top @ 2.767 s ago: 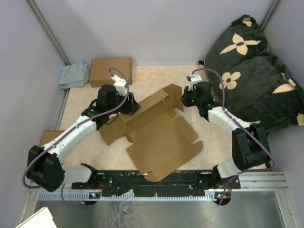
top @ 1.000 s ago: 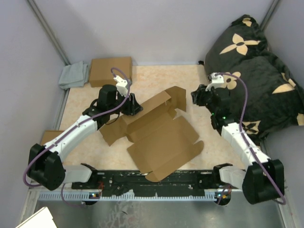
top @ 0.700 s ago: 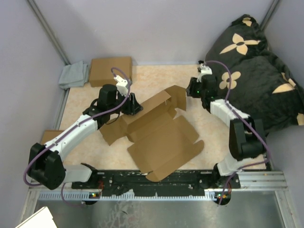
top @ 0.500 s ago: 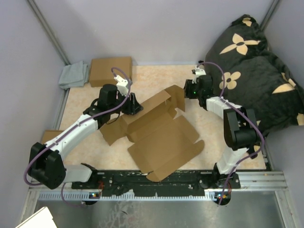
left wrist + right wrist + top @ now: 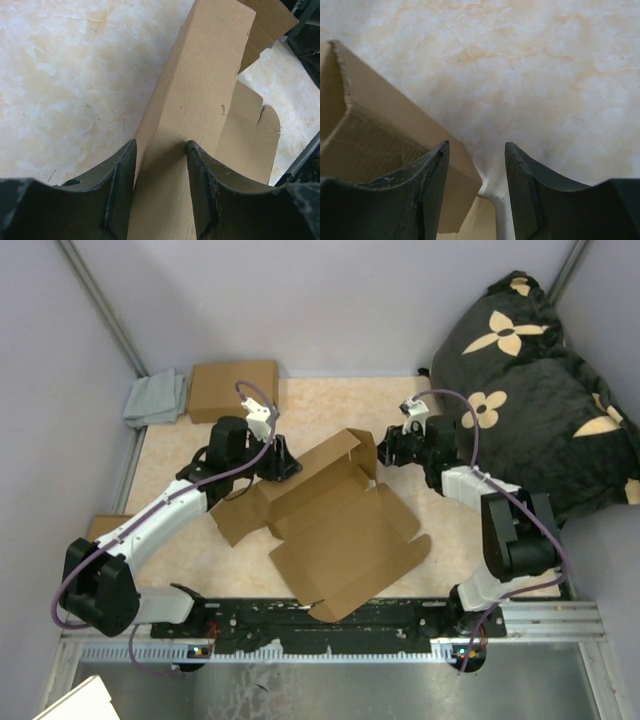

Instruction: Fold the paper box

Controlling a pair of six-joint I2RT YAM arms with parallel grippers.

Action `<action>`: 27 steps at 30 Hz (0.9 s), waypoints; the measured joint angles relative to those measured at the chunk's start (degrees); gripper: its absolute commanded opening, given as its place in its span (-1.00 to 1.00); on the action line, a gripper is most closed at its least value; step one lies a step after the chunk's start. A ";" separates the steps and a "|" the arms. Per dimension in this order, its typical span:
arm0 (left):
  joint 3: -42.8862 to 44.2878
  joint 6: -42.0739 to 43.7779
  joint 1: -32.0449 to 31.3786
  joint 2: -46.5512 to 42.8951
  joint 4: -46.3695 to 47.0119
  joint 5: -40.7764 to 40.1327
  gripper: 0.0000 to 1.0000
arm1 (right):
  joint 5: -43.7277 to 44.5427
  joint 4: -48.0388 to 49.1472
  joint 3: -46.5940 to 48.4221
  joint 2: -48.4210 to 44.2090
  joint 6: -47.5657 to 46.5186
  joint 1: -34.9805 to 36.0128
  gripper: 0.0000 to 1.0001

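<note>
The paper box (image 5: pixel 340 530) lies as a brown cardboard blank in the middle of the table, its rear flaps raised. My left gripper (image 5: pixel 285 464) stands at the blank's rear left. In the left wrist view a long raised panel of the paper box (image 5: pixel 200 90) runs between the parted fingers of the left gripper (image 5: pixel 160 145), which is part shut. My right gripper (image 5: pixel 385 452) is at the raised rear right flap. Seen from the right wrist, the right gripper (image 5: pixel 476 145) is open, a corner of that flap (image 5: pixel 375 135) beside its left finger (image 5: pixel 432 185) and bare table between the tips.
A small folded cardboard box (image 5: pixel 233 390) and a grey cloth (image 5: pixel 155 398) sit at the back left. A black cushion with tan flowers (image 5: pixel 530 380) fills the right side. Another cardboard piece (image 5: pixel 103 528) lies at the left edge. A black rail (image 5: pixel 340 618) runs along the near edge.
My right arm swung in from beside the cushion, and its gripper came left to the raised rear flap. That flap has leaned slightly left. The left arm stayed put.
</note>
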 measured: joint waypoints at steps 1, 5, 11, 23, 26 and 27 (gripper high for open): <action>0.00 0.00 0.00 0.00 0.00 0.04 -0.01 | -0.72 0.37 -0.74 -1.05 -0.17 0.00 -0.01; 0.00 -0.07 0.00 0.00 0.00 0.33 0.00 | -3.96 2.16 -3.78 -4.46 -0.44 0.00 0.00; 0.00 -0.20 0.00 0.04 0.00 0.52 -0.01 | -7.98 3.82 -6.69 -5.14 -0.44 0.00 0.02; 0.00 -0.20 -0.26 0.04 -0.02 0.66 -0.01 | -11.21 8.70 -11.69 -5.79 -1.16 1.75 0.07; 0.00 -0.20 -0.26 0.04 -0.02 0.96 -0.01 | -11.41 10.88 -12.17 -5.92 -1.16 1.97 0.08; 0.00 -0.20 -0.26 0.04 -0.02 1.05 -0.01 | -11.65 11.58 -12.17 -5.92 -1.11 1.97 0.08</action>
